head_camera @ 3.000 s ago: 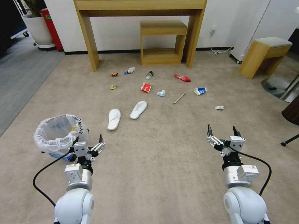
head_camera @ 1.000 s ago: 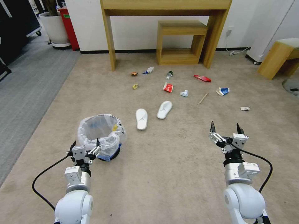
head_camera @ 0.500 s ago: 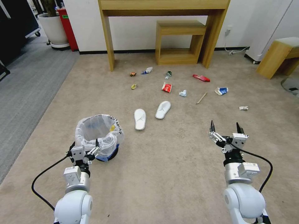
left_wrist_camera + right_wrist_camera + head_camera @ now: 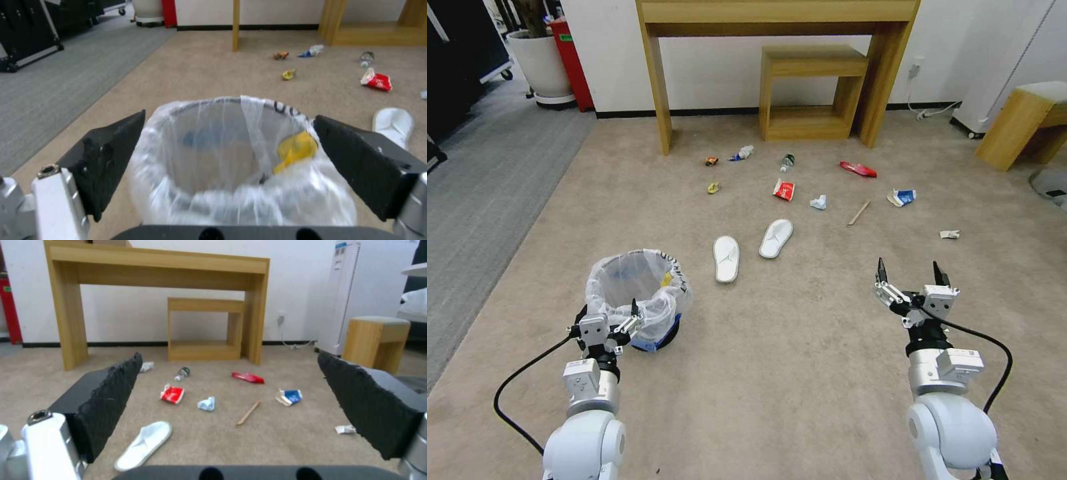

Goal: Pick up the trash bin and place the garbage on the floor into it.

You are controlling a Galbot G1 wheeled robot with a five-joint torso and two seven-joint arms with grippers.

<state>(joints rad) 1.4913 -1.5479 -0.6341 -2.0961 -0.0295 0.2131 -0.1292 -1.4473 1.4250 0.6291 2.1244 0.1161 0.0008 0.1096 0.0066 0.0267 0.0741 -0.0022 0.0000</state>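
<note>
A: What changed over the last three seconds?

B: The head camera swung, so the whole scene shifted; that was robot motion, not object motion. Relative to the left hand, the bin changed from lying off to the hand's left to lying directly ahead of it. In the last half second the picture barely shifted.

A: State of the left hand?

B: It was wide open and held nothing. In the left wrist view, the fingers stood on either side of the bin's bagged rim, with no contact visible.

A: And the right hand?

B: The right hand hovered over bare floor, spread open and empty, well apart from the bin.

A: Where was the bin?

B: It stood upright on the floor, just ahead of the left hand, with something yellow already inside.

A: Status of the garbage?

B: The slippers, red wrapper, stick and carton lay uncollected beyond the bin.

A: Meaning for the task?

B: Alignment for the bin pickup appeared complete; the grasp was not yet made.
</note>
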